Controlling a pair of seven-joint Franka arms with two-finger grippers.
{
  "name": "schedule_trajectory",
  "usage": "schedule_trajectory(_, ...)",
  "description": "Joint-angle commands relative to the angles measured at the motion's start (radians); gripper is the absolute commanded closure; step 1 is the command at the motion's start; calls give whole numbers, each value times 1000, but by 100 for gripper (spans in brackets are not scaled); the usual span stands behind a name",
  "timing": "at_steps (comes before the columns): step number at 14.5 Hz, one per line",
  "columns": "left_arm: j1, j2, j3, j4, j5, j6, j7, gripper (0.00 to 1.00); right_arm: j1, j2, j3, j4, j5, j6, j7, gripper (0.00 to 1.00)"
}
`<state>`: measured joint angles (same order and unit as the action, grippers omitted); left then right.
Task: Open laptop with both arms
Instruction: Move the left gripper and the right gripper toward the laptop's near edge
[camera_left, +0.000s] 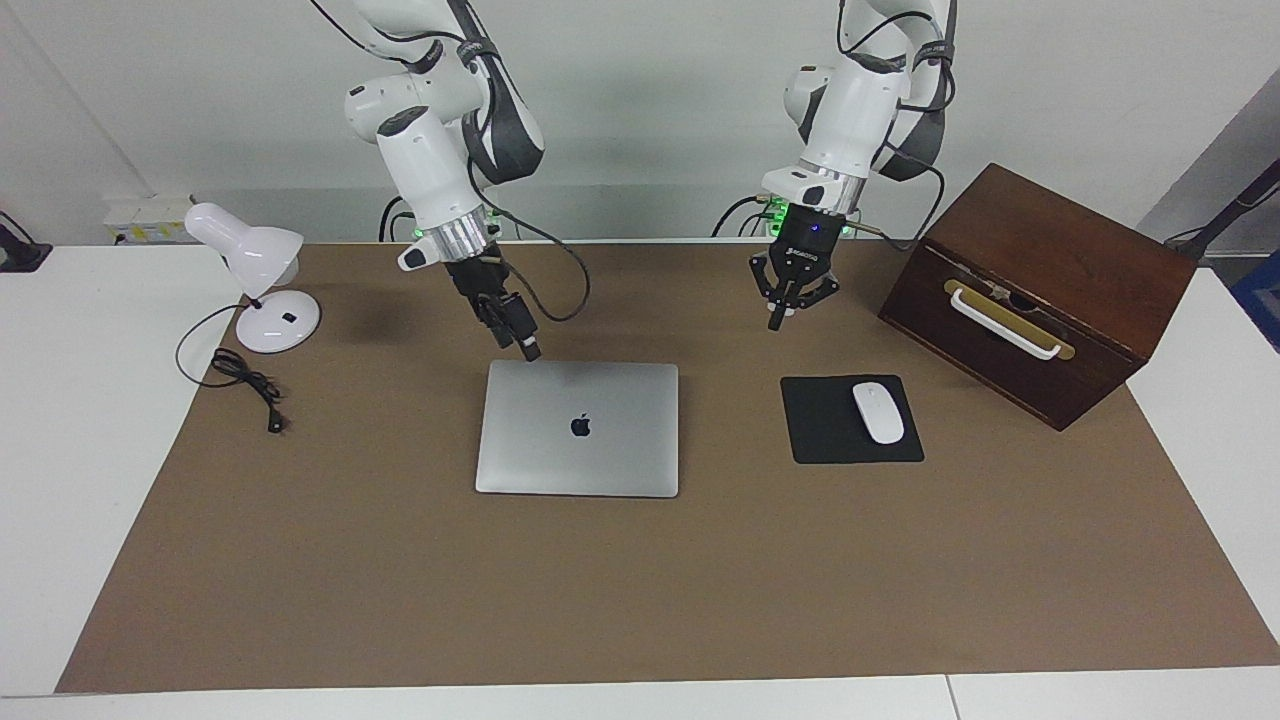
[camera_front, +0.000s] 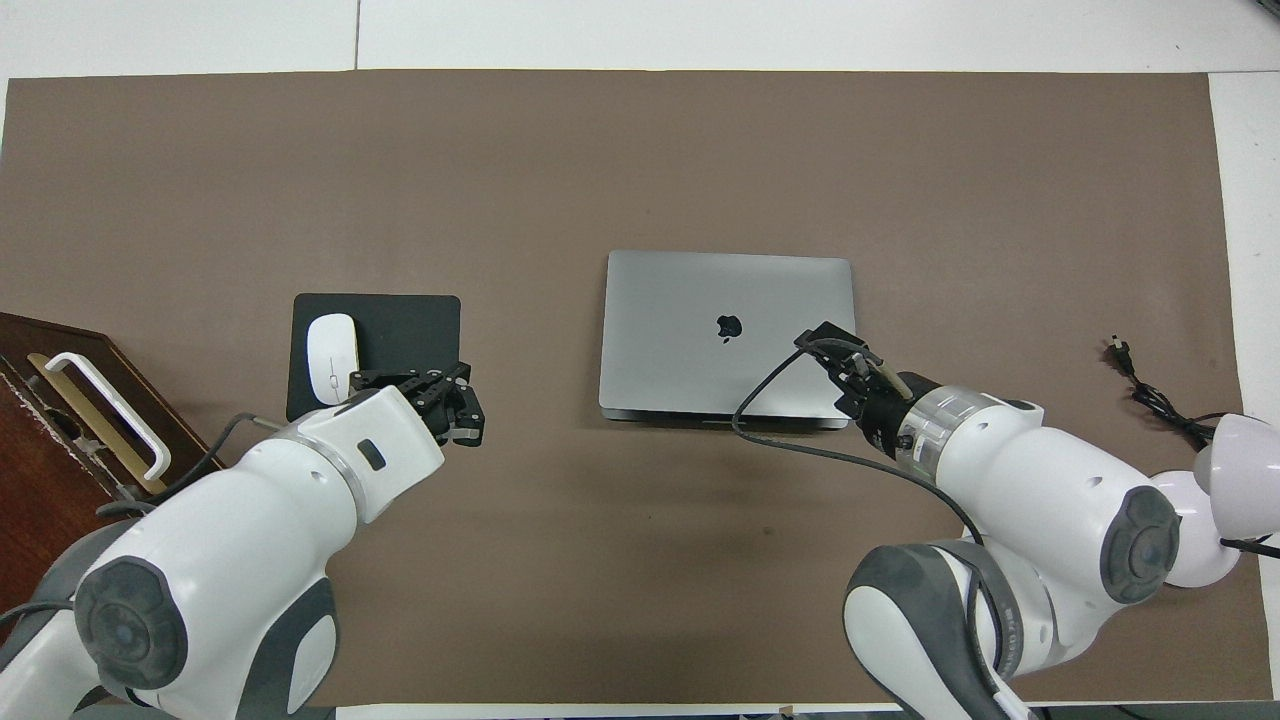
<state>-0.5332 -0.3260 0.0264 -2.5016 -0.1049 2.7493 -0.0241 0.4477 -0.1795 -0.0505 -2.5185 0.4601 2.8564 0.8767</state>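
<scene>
Right now, from the facing view, the laptop (camera_left: 578, 428) lies flat and closed on the brown mat (camera_left: 640, 600) in the middle of the tabletop (camera_left: 80, 400), logo up. The right gripper (camera_left: 531, 351) hangs over the laptop's edge nearest the robots, at the corner toward the right arm's end; whether the tip touches the lid I can't tell, and its fingers are too slender here to read as parted or together. The left gripper (camera_left: 773, 322) hovers over bare mat, clenched, fingertips meeting with nothing between them. The black mouse pad (camera_left: 835, 435) carries a white mouse (camera_left: 877, 412) toward the left arm's end, with a wooden box (camera_left: 1040, 295) beside it. A white desk lamp (camera_left: 255, 290) and its loose cable (camera_left: 245, 385) sit at the right arm's end. Over to the overhead view: the laptop (camera_front: 728, 335) shows its whole lid, but the right gripper (camera_front: 835, 352) covers the near corner. The left gripper (camera_front: 450, 405) overlaps the mouse pad's (camera_front: 400, 330) near corner, just beside the mouse (camera_front: 331, 344). The box (camera_front: 60, 440) is cut off at the frame's edge, and the lamp (camera_front: 1235, 470) is half hidden by the right arm.
</scene>
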Motion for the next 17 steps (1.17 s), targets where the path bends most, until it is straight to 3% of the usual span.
schedule_trajectory(1, -51, -48, 13, -95, -12, 110, -2, 100, 55, 35, -3, -28, 79, 104, 18, 0)
schedule_trajectory(5, -94, -31, 13, -167, -12, 255, -2, 100, 121, 124, -2, -28, 159, 212, 18, 0)
schedule_trajectory(14, -220, 172, 13, -252, -12, 607, 10, 100, 210, 121, -2, -45, 258, 205, 16, 0)
schedule_trajectory(17, -255, 197, 15, -269, -12, 645, 16, 100, 209, 121, -3, -51, 265, 204, 4, 0)
